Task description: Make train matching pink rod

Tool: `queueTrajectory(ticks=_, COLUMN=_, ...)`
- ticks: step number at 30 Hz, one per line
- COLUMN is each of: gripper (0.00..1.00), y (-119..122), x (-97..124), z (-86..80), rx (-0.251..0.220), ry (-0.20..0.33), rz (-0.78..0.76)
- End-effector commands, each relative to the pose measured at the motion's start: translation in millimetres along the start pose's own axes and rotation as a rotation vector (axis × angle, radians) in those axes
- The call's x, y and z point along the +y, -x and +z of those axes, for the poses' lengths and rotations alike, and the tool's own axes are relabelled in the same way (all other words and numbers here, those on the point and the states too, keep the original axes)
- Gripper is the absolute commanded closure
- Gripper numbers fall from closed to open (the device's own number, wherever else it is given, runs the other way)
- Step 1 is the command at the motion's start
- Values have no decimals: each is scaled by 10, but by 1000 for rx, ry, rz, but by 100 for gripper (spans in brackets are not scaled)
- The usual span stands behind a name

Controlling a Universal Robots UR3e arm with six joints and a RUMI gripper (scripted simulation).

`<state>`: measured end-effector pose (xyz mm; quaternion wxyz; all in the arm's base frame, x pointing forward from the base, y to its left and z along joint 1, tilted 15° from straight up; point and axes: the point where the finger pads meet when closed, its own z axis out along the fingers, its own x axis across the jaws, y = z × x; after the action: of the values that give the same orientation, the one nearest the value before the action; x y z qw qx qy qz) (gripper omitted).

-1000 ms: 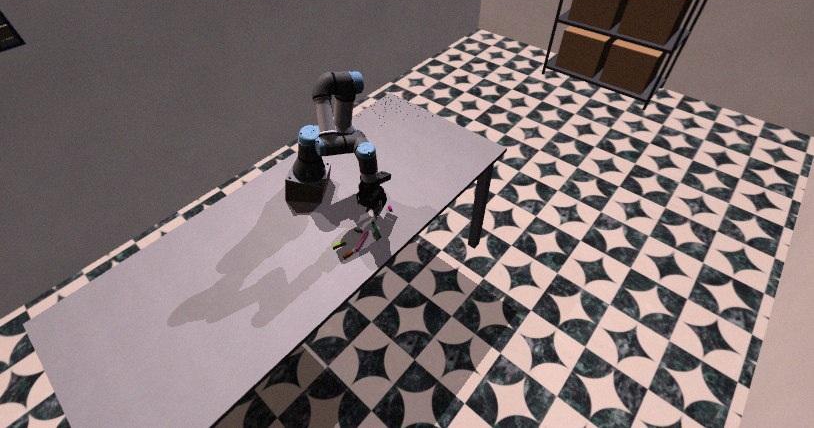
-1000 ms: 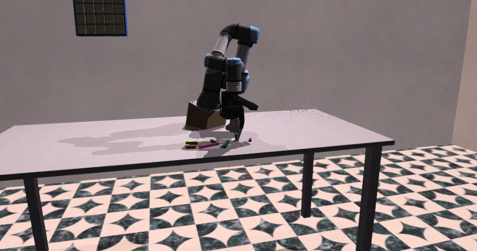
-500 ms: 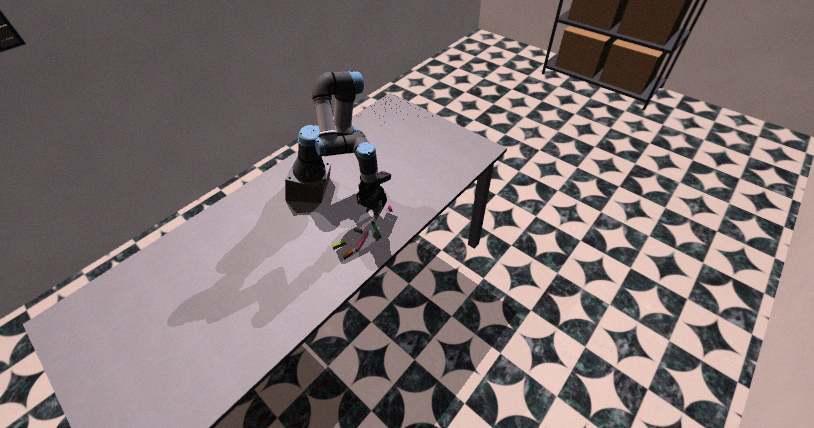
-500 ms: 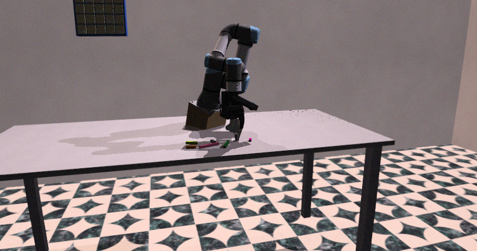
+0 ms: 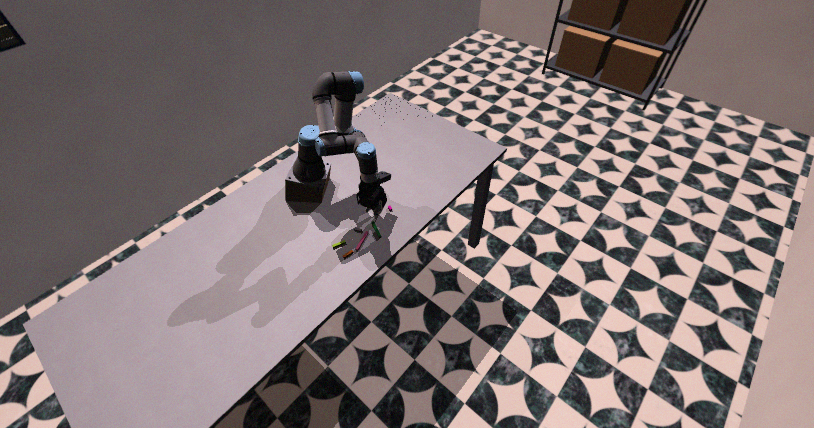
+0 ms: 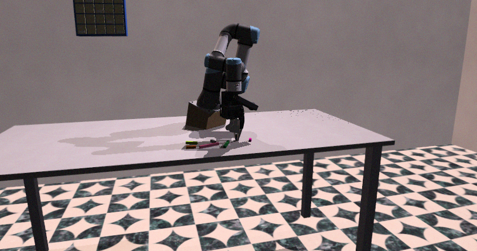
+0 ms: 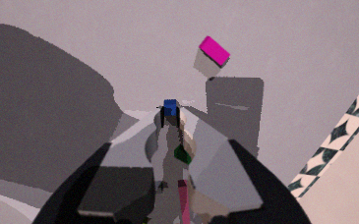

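only from the wrist view: gripper [image 7: 170, 117] clenched on a small blue rod [image 7: 170, 106], pinched between the dark fingertips just above the table [image 7: 285, 59], with a magenta rod [image 7: 214, 50] lying apart at about 1 o'clock of it. below the fingers, a scrap of green rod [image 7: 182, 155] and a strip of pink rod [image 7: 183, 205] at 6 o'clock, both cut off by the gripper body. from the exterior view, blue rod too small to make out; gripper [image 6: 238, 136] pointing down close over the table [image 6: 99, 139], magenta rod [image 6: 249, 139] near at 3 o'clock, green rod [image 6: 225, 144] at 7 o'clock, pink rod [image 6: 208, 145] further toward 9 o'clock, then lime rod [image 6: 191, 142] and orange rod [image 6: 191, 146] side by side at the far end. from the top view, same cluster near the table's front edge: pink rod [image 5: 362, 241], lime rod [image 5: 339, 244], orange rod [image 5: 347, 253], green rod [image 5: 376, 231], magenta rod [image 5: 389, 208]. a small dark grey piece beside the green rod, hard to identify. shelf rack [image 5: 552, 38] with boxes seen only in the top view.
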<state>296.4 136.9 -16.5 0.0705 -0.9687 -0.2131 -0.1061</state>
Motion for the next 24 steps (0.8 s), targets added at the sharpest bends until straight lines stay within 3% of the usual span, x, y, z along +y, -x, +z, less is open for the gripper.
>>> queueTrajectory(ticks=1, gripper=92, y=1, x=0, z=1, rx=0, ry=1, rz=0)
queueTrajectory(ticks=7, gripper=86, y=1, x=0, z=1, rx=0, ry=1, rz=0)
queueTrajectory(ticks=24, gripper=86, y=-7, x=6, z=-25, rx=2, ry=2, rz=-1)
